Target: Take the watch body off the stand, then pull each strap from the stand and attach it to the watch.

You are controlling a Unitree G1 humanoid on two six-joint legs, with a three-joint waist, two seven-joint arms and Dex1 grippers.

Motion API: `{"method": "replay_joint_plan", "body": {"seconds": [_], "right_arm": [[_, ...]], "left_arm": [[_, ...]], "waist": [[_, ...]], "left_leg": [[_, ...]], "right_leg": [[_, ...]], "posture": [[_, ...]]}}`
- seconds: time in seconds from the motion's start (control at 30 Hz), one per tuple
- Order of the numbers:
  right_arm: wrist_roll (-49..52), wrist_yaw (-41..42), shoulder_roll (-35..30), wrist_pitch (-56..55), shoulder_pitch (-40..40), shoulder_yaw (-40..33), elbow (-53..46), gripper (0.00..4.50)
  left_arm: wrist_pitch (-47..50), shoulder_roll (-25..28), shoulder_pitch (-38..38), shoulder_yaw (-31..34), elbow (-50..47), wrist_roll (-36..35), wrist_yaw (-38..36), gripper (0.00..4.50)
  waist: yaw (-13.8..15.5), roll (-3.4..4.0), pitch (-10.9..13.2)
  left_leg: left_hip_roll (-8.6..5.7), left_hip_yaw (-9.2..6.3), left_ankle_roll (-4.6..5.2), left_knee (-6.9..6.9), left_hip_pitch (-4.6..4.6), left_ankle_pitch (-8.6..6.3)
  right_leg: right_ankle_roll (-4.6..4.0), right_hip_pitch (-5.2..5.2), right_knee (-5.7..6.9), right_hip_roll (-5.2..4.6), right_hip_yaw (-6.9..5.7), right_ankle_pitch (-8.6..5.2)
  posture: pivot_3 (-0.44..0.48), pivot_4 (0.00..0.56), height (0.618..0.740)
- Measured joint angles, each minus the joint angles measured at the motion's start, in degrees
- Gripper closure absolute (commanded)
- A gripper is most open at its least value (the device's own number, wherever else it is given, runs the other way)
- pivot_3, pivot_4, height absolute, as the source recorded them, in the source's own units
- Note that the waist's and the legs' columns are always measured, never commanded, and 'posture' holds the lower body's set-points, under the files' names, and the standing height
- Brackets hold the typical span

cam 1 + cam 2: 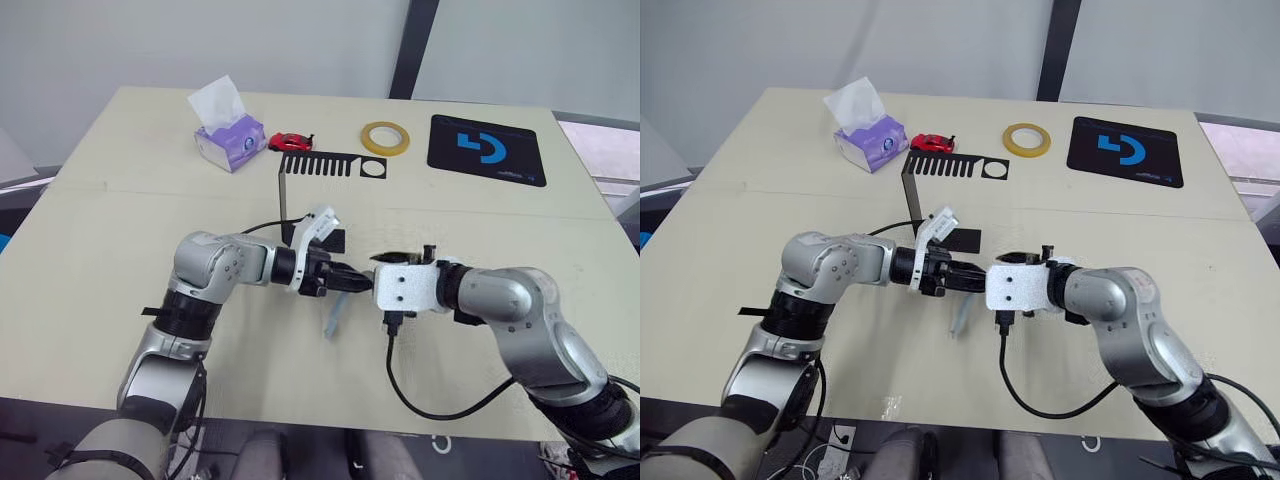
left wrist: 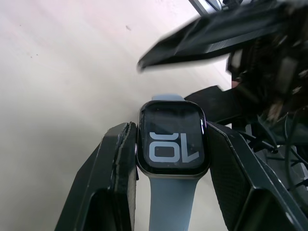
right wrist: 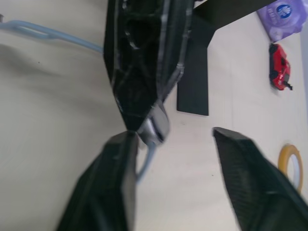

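While left gripper (image 2: pixel 171 149) clamps watch body (image 2: pixel 173 139).

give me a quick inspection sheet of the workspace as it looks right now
surface: pale beige table, seam across its middle
job's things: watch body gripped in the left gripper, both straps on it, one at each end; stand upright behind, comb bar bare
clutter: tissue box, red toy car, yellow tape ring, black mouse pad, all along the far edge
grippers: left shut on the watch body; right gripper open, one finger at the watch
cables: black cable looping under the right arm
surroundings: grey wall, dark post behind table
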Motion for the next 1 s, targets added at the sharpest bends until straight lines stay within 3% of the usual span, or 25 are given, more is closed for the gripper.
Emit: {"method": "replay_joint_plan", "body": {"seconds": [0.03,0.17,0.23,0.4,0.53,0.73,1.0], "right_arm": [[1.72,0.53,-0.16,0.94,0.97,-1.78,-0.92,0.04],[11.38,3.41,0.51,6.30,4.70,-8.18,-3.66,0.04],[19.59,4.83,3.03,11.85,5.57,-14.83,-5.98,0.04],[37.91,7.28,4.57,23.88,7.83,-29.25,-8.01,0.04],[47.53,6.59,4.05,28.39,9.96,-35.01,-8.05,0.04],[54.95,4.70,1.42,28.03,14.78,-37.62,-8.15,0.04],[57.85,2.61,-2.67,22.57,21.58,-38.02,-8.59,0.04]], "left_arm": [[-1.17,0.82,0.00,-0.59,-0.02,0.35,-0.86,2.76],[-6.10,3.83,0.00,-2.87,-0.42,1.92,-4.82,2.76],[-10.69,5.98,0.00,-4.57,-0.54,3.78,-8.02,2.76],[-26.60,12.32,0.49,-9.18,-0.76,9.90,-18.92,2.76],[-39.07,14.52,1.78,-11.93,-0.65,15.34,-25.58,2.76],[-46.15,16.00,4.95,-12.60,-0.82,20.19,-28.01,2.76],[-46.14,15.39,8.78,-12.81,-2.54,23.61,-26.72,2.76]], "waist": [[0.01,0.00,0.00],[0.02,-0.01,0.00],[-0.05,-0.01,0.00],[0.04,0.00,0.00],[0.08,0.00,0.00],[0.02,0.00,0.01],[0.14,-0.01,0.01]], "left_leg": [[0.00,-0.01,0.01,-0.02,0.00,0.00],[0.00,-0.01,0.02,-0.10,0.00,-0.01],[0.01,-0.01,0.03,-0.14,0.02,-0.01],[-0.01,-0.02,0.13,-0.40,0.06,-0.06],[0.00,-0.02,0.21,-0.44,0.03,-0.10],[-0.01,0.00,0.36,-0.44,0.01,-0.18],[0.00,-0.01,0.40,-0.41,0.00,-0.19]], "right_leg": [[0.00,0.00,0.00,0.00,0.00,0.00],[0.00,0.00,-0.03,-0.01,0.00,0.00],[0.00,0.00,-0.04,0.00,0.01,0.00],[-0.02,0.01,-0.18,-0.09,-0.01,-0.01],[-0.03,0.01,-0.29,-0.10,-0.02,-0.01],[-0.02,0.02,-0.32,-0.12,-0.01,-0.01],[0.00,0.04,-0.33,-0.07,-0.01,0.00]], "posture": [[0.000,0.150,0.738],[0.000,0.150,0.738],[0.000,0.150,0.738],[0.000,0.150,0.738],[0.000,0.150,0.738],[0.000,0.150,0.738],[0.000,0.150,0.738]]}}
